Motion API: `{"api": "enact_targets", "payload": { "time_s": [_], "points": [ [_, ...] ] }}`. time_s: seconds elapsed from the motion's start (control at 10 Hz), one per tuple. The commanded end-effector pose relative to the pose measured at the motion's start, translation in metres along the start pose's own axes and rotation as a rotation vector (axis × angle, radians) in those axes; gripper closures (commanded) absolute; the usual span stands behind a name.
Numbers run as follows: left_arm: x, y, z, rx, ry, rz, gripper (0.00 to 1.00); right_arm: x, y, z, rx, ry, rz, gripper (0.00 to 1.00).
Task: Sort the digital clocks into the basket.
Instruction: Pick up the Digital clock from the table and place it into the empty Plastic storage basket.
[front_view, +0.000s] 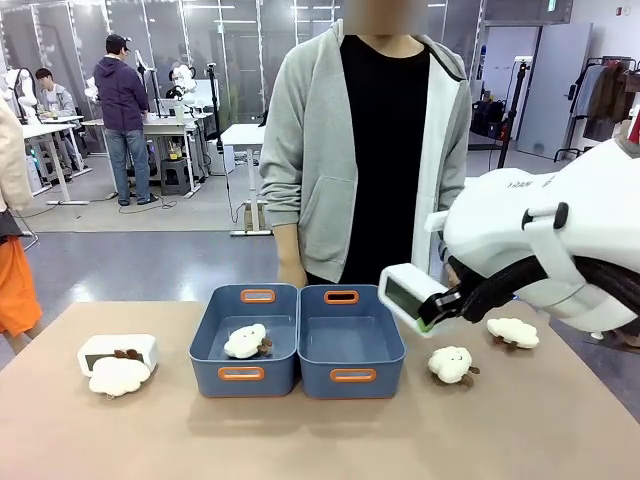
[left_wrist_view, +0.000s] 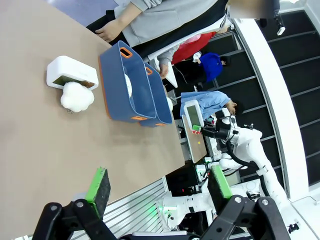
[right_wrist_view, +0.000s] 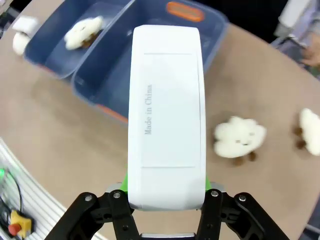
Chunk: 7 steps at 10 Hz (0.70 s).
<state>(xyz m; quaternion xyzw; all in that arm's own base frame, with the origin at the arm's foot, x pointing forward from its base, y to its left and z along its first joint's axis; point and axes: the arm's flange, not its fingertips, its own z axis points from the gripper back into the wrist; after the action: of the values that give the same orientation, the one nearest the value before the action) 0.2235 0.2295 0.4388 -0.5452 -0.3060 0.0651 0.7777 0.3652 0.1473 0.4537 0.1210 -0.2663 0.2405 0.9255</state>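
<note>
My right gripper (front_view: 432, 308) is shut on one white digital clock (front_view: 408, 296), holding it in the air just off the right end of the empty right basket (front_view: 315, 380). From the right wrist the clock's plain back (right_wrist_view: 166, 115) hangs over the table beside that basket (right_wrist_view: 112, 75), with the gripper (right_wrist_view: 166, 192) clamped on its near end. The second clock (front_view: 118, 349) lies at the table's far left, a cloud plush (front_view: 118, 377) against it. My left gripper (left_wrist_view: 160, 185) stands open above bare table, well away from that clock (left_wrist_view: 70, 72).
The left bin (front_view: 280, 378) holds a cloud plush (front_view: 245, 341). Two more plushes (front_view: 452, 364) (front_view: 512, 332) lie on the table right of the bins, under my right arm. A person stands at the far side behind the bins, one hand (front_view: 291, 272) near the left bin's rim.
</note>
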Motion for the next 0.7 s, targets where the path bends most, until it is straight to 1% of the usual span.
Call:
{"api": "enact_targets", "payload": {
  "time_s": [0.0,0.1,0.3,0.4,0.5,0.6],
  "points": [
    [0.001,-0.001,0.002,-0.018,-0.004,-0.005,0.0,-0.031,0.017,-0.022,0.098,0.052,0.029,1.0],
    [0.001,-0.001,0.002,-0.018,-0.004,-0.005,0.0,-0.021,0.026,-0.039,0.091,0.04,0.054,1.0],
    [0.001,-0.001,0.002,-0.018,-0.004,-0.005,0.0,-0.001,0.034,-0.076,0.079,0.034,0.057,1.0],
    [0.001,-0.001,0.002,-0.018,-0.004,-0.005,0.0,0.006,0.03,-0.088,0.068,0.039,0.052,1.0],
    [0.001,-0.001,0.002,-0.018,-0.004,-0.005,0.0,0.01,0.028,-0.091,0.091,0.05,0.039,1.0],
    [0.001,-0.001,0.002,-0.018,-0.004,-0.005,0.0,0.011,0.028,-0.093,0.085,0.043,0.039,1.0]
  ]
}}
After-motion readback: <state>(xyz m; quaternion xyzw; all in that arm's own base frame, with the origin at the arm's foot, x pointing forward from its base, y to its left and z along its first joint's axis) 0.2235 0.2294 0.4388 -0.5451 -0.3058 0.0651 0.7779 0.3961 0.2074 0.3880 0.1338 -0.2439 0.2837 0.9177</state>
